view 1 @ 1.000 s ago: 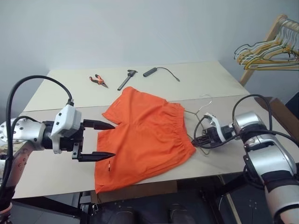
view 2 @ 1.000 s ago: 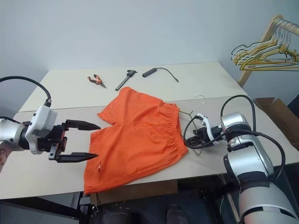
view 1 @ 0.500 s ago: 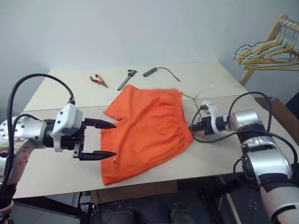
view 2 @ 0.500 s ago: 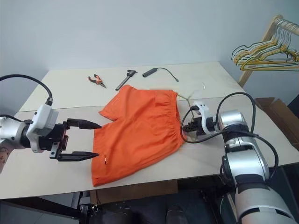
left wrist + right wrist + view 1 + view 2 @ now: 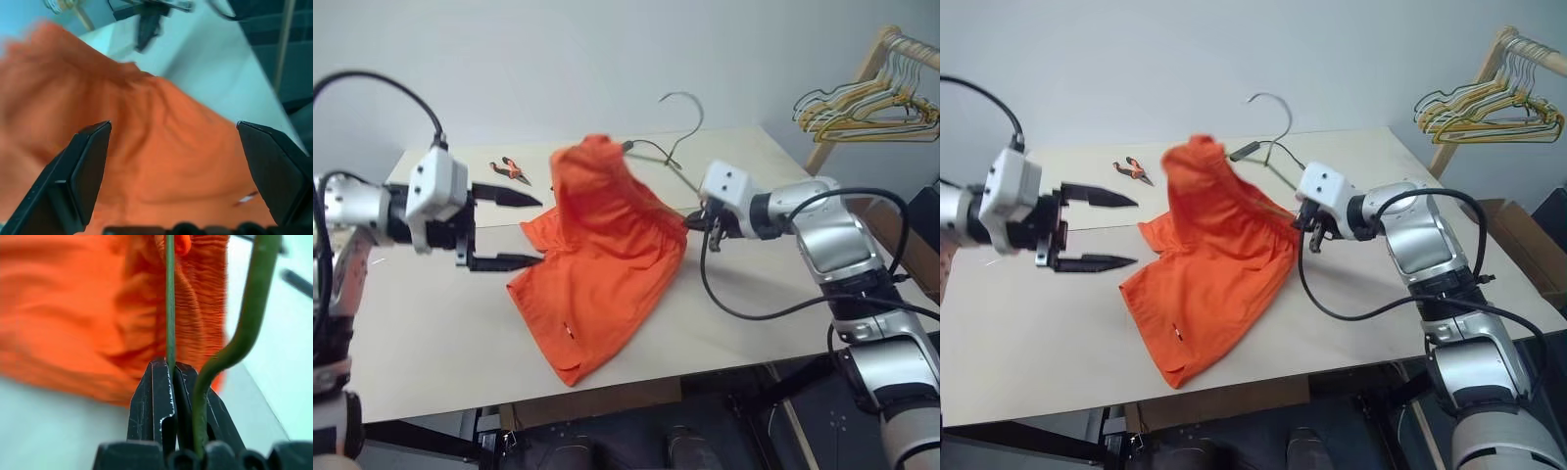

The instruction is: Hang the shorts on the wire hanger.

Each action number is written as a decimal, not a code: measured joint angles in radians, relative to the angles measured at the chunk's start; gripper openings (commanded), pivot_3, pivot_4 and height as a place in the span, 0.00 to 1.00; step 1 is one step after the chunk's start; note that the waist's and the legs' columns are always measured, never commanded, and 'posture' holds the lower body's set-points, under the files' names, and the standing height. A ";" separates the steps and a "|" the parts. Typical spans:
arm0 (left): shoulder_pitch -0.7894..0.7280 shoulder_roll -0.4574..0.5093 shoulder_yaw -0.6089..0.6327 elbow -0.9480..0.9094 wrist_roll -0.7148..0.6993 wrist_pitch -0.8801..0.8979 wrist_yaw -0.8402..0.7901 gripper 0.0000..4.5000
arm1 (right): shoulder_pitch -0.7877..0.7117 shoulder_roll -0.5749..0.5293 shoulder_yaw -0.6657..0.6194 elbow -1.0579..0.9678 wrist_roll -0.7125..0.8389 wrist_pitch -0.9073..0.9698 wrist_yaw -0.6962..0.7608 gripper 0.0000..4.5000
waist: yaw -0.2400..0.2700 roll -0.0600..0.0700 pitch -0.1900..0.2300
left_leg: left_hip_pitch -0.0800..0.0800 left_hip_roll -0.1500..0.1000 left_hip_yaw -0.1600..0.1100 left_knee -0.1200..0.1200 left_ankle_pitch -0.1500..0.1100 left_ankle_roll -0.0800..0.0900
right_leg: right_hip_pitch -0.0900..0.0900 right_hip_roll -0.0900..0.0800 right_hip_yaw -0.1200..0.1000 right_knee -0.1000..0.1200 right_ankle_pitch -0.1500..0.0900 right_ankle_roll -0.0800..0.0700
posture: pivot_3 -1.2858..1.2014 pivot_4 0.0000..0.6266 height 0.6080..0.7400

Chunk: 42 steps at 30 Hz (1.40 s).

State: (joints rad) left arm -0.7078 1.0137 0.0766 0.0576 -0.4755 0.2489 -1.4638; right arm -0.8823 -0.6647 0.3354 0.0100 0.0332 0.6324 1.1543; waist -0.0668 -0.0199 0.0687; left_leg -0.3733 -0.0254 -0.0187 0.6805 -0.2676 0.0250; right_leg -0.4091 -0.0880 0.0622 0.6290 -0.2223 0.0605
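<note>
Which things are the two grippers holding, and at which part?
The right gripper has its fingers shut on the wire hanger, on a thin wire of its frame. The left gripper is open beside the shorts, holding nothing.

Table (image 5: pixel 431 333) with shorts (image 5: pixel 597 264), pliers (image 5: pixel 512 170)

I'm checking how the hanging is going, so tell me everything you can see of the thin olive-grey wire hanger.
The thin olive-grey wire hanger is bare metal wire, raised off the beige table and tilted, its curved hook uppermost against the wall. The right gripper is shut on one of its wires, and a second, bent wire runs beside the fingers. Its far end is buried in the bright orange fabric shorts, which drape from it with their lower part resting on the table.
</note>
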 measured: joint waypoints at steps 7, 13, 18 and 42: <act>-0.189 -0.019 -0.119 0.231 0.121 -0.176 -0.134 0.99 | -0.065 -0.035 0.074 -0.118 0.040 0.148 0.120 0.00 | -0.019 0.000 0.000 | 0.000 0.000 0.000 0.001 0.000 0.000 | 0.000 0.000 0.000 0.001 0.000 0.000 | 0.48 0.00 1.00; -0.230 -0.037 -0.337 0.342 0.168 -0.284 -0.147 0.99 | -0.116 -0.029 0.132 -0.126 0.050 0.196 0.151 0.00 | -0.034 0.000 -0.001 | -0.009 -0.001 -0.001 0.004 0.000 0.000 | -0.008 -0.001 0.000 0.004 0.000 0.001 | 0.48 0.00 1.00; -0.311 -0.115 -0.389 0.451 0.272 -0.335 -0.147 0.99 | -0.133 -0.022 0.163 -0.117 0.049 0.202 0.152 0.00 | -0.042 0.000 -0.001 | -0.019 -0.001 -0.004 0.014 0.000 0.000 | -0.017 -0.001 -0.002 0.014 0.000 0.001 | 0.48 0.00 1.00; -0.334 -0.131 -0.528 0.458 0.213 -0.283 -0.147 0.17 | -0.168 -0.029 0.191 -0.078 0.023 0.215 0.128 0.15 | -0.089 0.000 -0.001 | -0.019 -0.003 -0.005 0.016 0.000 0.001 | -0.016 -0.004 -0.002 0.017 -0.002 0.004 | 0.46 0.00 1.00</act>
State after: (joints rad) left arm -1.0413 0.8822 -0.4516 0.5159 -0.2622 -0.0339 -1.6110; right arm -1.0500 -0.6942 0.5268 -0.0681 0.0564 0.8472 1.2822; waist -0.1562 -0.0200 0.0675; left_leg -0.3921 -0.0281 -0.0239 0.6965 -0.2680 0.0262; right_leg -0.4250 -0.0921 0.0606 0.6464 -0.2241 0.0645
